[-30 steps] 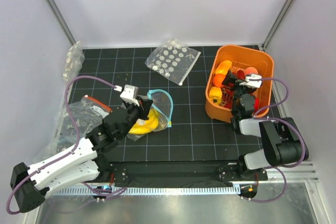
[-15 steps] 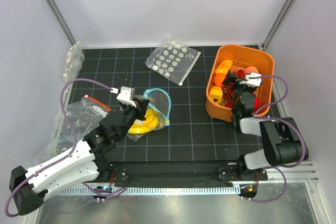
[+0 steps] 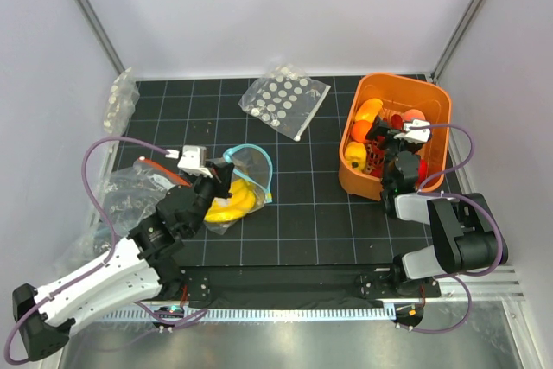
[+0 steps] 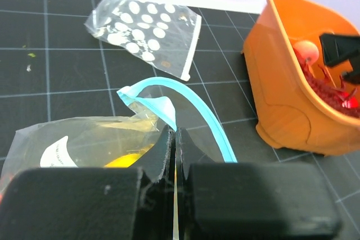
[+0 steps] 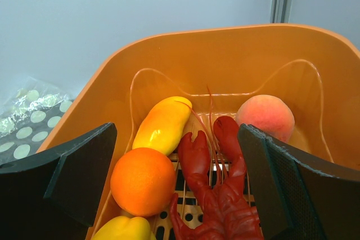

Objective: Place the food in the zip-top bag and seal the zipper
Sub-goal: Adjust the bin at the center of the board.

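While the left gripper [image 4: 174, 139] pinches the zip-top bag [image 4: 84, 139], lying left of centre with the banana bunch [image 3: 233, 201] inside, the right gripper [image 5: 177, 172] hangs spread over the orange [image 5: 143, 181] and mango piece [image 5: 163, 125] in the right-hand bin [image 3: 432, 101].

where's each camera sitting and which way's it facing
Top external: high at the near side, looking down at the table; left arm, right arm show.
Left wrist: low over the table, facing the bin past shut left jaws pinching the bag.
Right wrist: at the bin, looking in at orange and mango between open right jaws.
Both wrist views share the bin and dotted bag.
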Robot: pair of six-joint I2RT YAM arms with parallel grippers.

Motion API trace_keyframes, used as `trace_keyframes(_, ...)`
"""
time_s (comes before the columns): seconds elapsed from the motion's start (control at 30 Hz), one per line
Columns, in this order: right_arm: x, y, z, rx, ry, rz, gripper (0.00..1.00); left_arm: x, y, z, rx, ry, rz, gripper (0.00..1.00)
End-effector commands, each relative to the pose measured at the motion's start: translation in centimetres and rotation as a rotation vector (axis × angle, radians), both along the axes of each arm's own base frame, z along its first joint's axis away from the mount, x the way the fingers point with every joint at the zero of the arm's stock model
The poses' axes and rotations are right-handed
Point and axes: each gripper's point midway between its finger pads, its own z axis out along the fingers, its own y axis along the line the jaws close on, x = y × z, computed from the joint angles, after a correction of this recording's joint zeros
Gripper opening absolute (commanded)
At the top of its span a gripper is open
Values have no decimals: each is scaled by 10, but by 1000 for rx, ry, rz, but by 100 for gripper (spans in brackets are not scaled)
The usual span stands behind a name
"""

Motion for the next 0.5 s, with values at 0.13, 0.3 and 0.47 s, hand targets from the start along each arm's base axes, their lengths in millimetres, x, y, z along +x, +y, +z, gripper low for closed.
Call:
trace_keyframes(0.13,-24,-11,-104,-34,341,-19,100,0,39,21,-109,-10,176,0)
trace_keyframes(0.3,-25,-10,-104,-36,341,-16,100,1,76,36,-288,-70,367,1)
trace_keyframes(0.47,-25,-10,-104,-34,343,-17,100,-3,85,77,-330,-34,404,1)
